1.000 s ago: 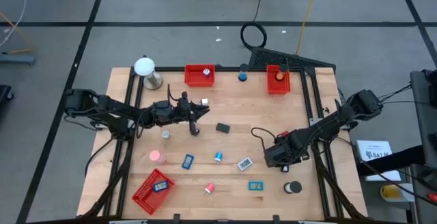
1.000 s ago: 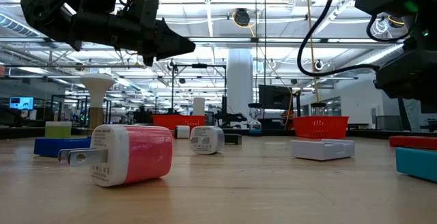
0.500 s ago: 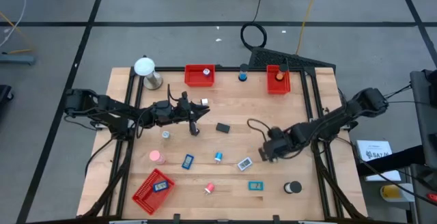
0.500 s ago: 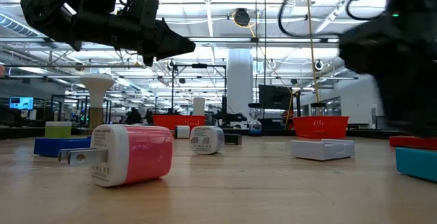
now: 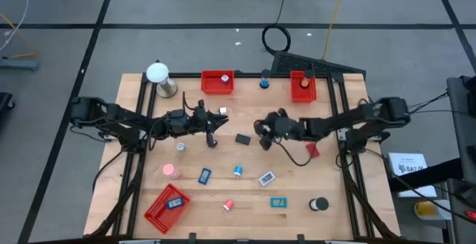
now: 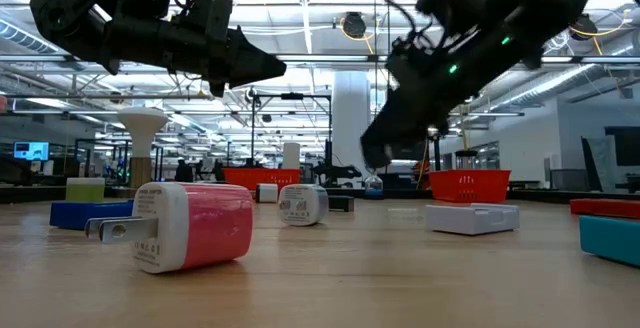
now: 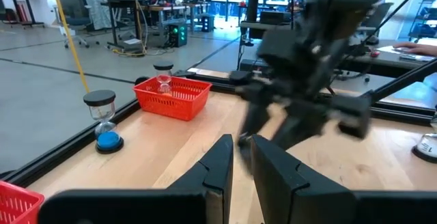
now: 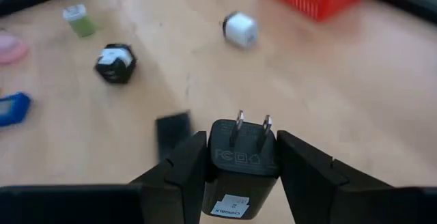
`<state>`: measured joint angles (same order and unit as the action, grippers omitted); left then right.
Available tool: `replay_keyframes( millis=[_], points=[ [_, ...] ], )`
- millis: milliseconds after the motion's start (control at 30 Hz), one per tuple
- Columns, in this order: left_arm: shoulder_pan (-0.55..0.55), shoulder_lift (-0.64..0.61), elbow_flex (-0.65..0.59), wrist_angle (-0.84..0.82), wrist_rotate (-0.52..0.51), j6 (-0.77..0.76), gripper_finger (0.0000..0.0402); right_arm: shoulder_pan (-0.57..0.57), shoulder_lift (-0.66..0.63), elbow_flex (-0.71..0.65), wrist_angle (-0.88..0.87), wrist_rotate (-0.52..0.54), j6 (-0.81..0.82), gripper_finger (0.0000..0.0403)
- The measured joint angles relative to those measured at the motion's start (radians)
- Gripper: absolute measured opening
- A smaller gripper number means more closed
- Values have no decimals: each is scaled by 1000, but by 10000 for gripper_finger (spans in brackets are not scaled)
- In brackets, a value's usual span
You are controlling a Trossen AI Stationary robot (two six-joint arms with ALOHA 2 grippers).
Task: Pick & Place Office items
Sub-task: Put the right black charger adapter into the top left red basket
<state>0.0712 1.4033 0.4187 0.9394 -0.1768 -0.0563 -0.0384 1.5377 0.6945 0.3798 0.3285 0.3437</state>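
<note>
Right pincer (image 5: 262,134) above desk (image 5: 327,214) centre, fingers (image 8: 184,162) clamped on black charger (image 8: 239,161), prongs pointing forward. Flat black piece (image 5: 242,138) on desk at pincer's 9 o'clock, just beside. Left pincer (image 5: 221,120) hovers at 10 o'clock from centre, fingers (image 7: 212,173) nearly closed, nothing between them. Other items scattered: pink charger (image 5: 172,171) at 6 o'clock, blue pieces (image 5: 204,175) at 7 o'clock, black roll (image 5: 319,204) at 4 o'clock. Red trays (image 5: 217,82) at 12 o'clock edge.
</note>
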Motion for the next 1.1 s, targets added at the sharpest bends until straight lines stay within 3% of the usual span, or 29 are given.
replay_keyframes(
  millis=[267, 467, 667, 1100],
  points=[
    [0, 0, 0, 0, 0, 0, 51, -153, 241, 1, 505, -99, -326, 145],
    [0, 0, 0, 0, 0, 0, 51, -230, 402, 1, 683, -151, -412, 144],
    [0, 0, 0, 0, 0, 0, 51, -243, 480, 12, 769, -177, -391, 148],
    [0, 0, 0, 0, 1, 0, 51, -248, 606, 165, 734, -202, -436, 151]
  ],
)
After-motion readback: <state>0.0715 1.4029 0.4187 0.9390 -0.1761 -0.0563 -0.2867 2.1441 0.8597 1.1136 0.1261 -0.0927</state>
